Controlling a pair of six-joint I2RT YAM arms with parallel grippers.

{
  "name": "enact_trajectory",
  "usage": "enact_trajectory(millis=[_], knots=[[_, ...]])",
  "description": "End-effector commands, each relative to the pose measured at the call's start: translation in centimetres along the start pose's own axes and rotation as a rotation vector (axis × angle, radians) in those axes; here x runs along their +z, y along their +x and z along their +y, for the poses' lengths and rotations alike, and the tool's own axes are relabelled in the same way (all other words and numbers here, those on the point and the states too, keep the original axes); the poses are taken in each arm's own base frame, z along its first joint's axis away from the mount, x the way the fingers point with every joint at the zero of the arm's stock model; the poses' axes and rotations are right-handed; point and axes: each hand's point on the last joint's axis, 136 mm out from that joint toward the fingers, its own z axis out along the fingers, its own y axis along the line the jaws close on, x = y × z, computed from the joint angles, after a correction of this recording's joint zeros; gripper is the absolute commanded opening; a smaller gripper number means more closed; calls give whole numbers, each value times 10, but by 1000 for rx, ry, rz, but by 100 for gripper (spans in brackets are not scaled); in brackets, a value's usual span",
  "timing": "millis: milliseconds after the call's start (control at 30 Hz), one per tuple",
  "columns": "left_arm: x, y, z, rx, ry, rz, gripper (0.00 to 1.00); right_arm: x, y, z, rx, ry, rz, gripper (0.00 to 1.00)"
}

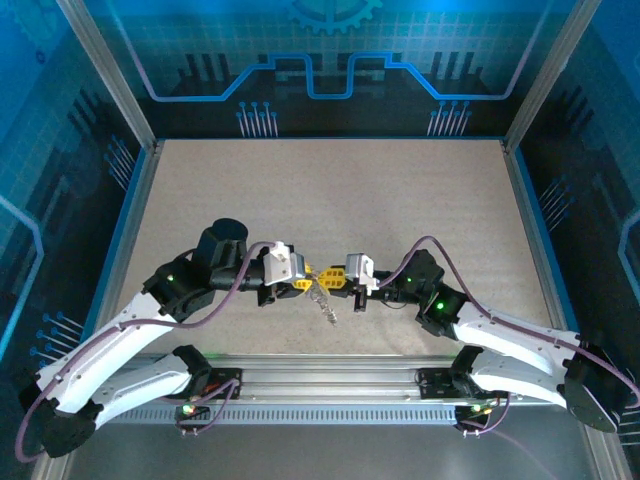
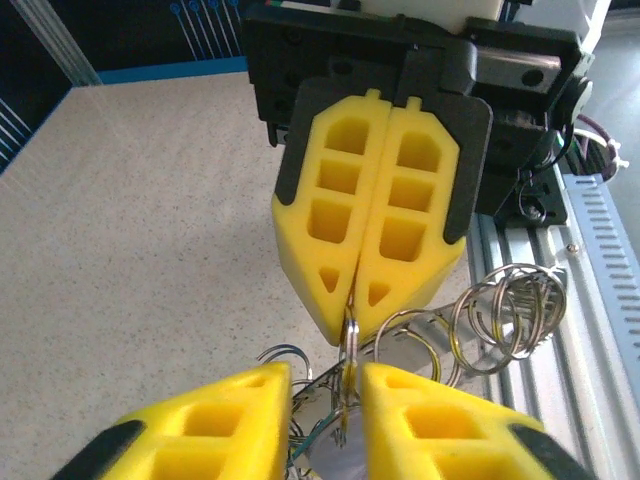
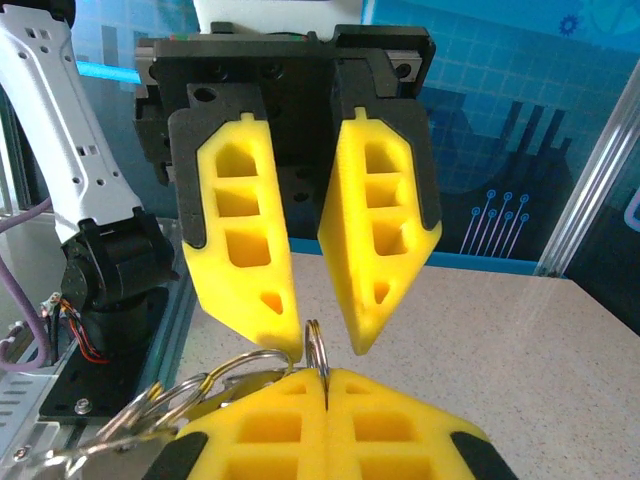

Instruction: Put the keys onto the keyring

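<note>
Above the table's near middle, the two grippers meet tip to tip. My right gripper point(image 3: 325, 378) is shut on the keyring point(image 3: 316, 345), a thin double-wire loop seen edge-on that sticks up from its yellow pads. My left gripper point(image 2: 324, 385) faces it with its jaws a little apart, one on each side of the same keyring point(image 2: 348, 335). There is a gap on at least one side. Several more wire rings point(image 2: 508, 308) and flat grey metal pieces, apparently the keys point(image 2: 340, 460), hang below as a silvery bunch point(image 1: 326, 302). I see no coloured key heads.
The speckled beige table point(image 1: 330, 190) stretches behind the grippers, fenced by blue side walls. A metal rail point(image 1: 330, 385) carrying both arm bases runs along the near edge, just under the hanging bunch.
</note>
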Motion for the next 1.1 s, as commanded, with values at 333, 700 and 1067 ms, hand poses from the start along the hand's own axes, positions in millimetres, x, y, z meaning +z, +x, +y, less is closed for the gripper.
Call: enact_trajectory(millis=[333, 700, 1067], knots=[[0, -4, 6, 32, 8, 44, 0, 1, -10, -5, -41, 7, 14, 9], [8, 14, -2, 136, 108, 299, 0, 9, 22, -11, 3, 4, 191, 22], [12, 5, -5, 171, 110, 265, 0, 14, 35, -14, 58, 4, 243, 15]])
